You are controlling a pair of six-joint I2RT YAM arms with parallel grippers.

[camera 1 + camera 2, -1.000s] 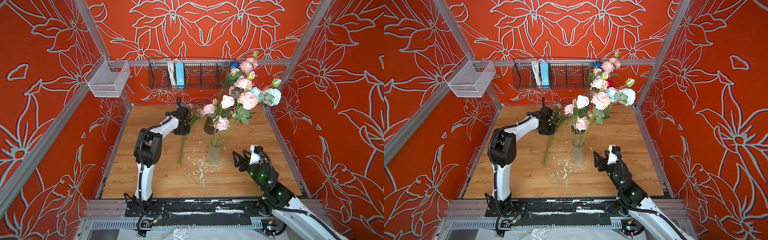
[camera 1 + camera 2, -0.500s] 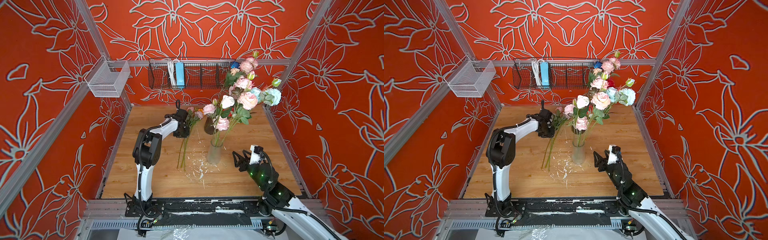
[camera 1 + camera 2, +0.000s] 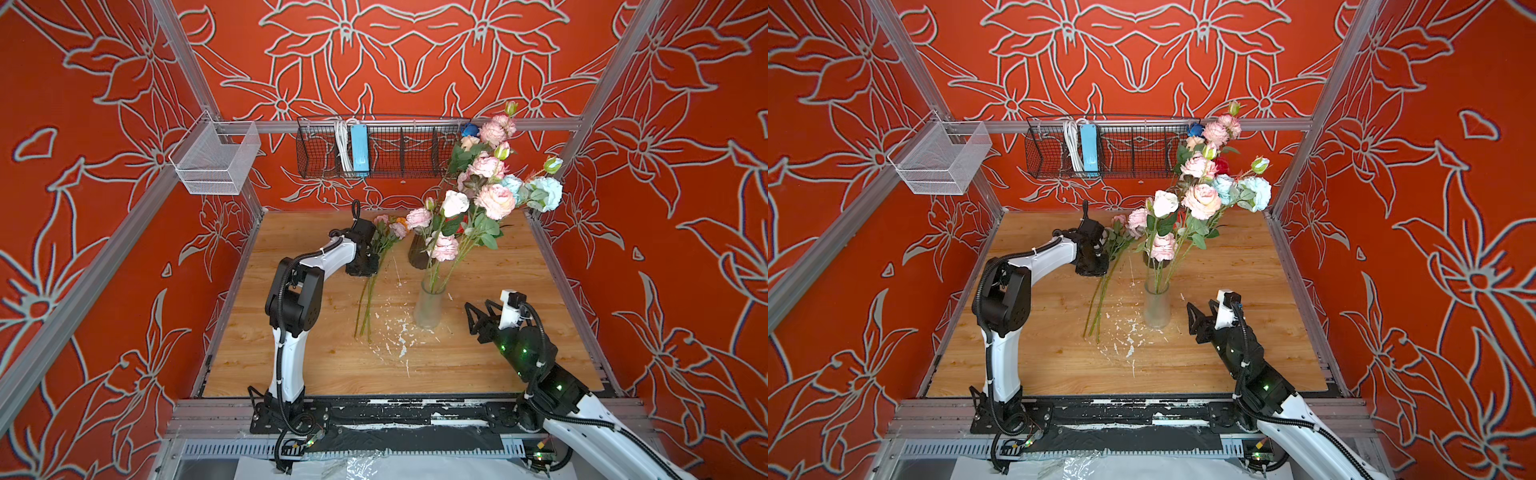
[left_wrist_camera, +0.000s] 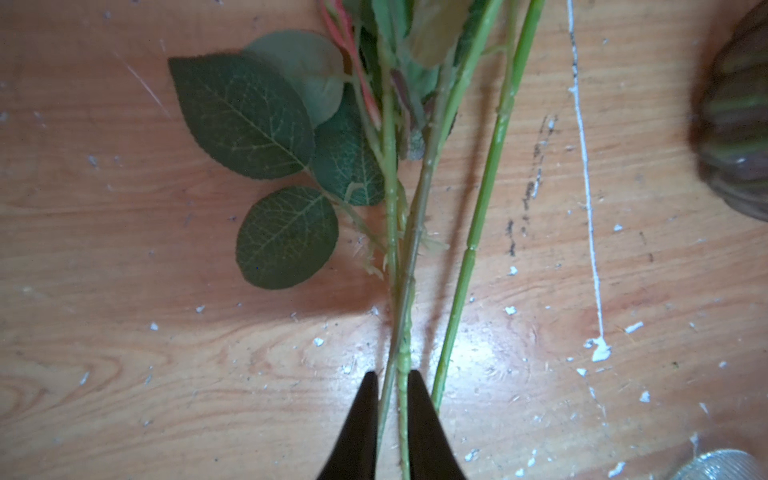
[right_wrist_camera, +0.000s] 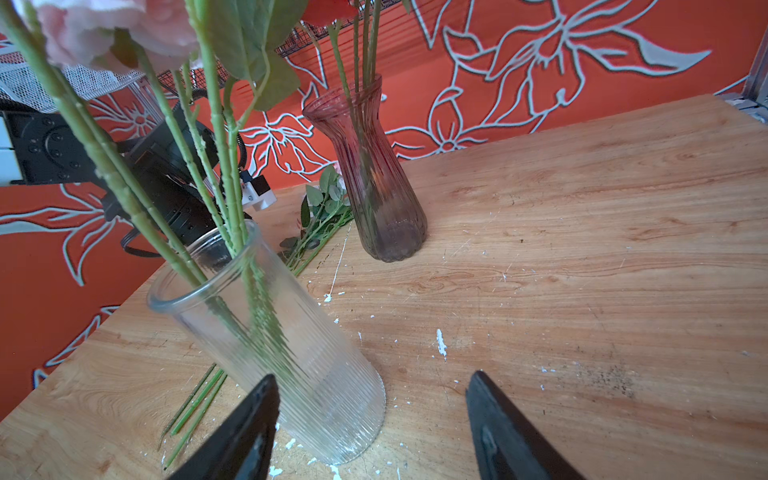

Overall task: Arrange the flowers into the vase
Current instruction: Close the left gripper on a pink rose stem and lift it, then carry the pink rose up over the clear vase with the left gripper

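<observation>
Three loose stems (image 4: pixel 392 249) flat on worktop (image 4: pixel 124 374), left fingers (image 4: pixel 357 436) nearly together round two, squeeze unclear, right fingers (image 5: pixel 249 428) spread wide, empty, near clear vase (image 5: pixel 291 353), other flowers (image 3: pixel 494 199) standing in it and dark vase (image 5: pixel 374 187).

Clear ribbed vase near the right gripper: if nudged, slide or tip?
Probably tips: the clear vase is tall and narrow, and its flowers lean to one side, well past its base. What looks like smooth glass on the wooden table may slide first if pushed low. Likely fragile if it falls.
</observation>
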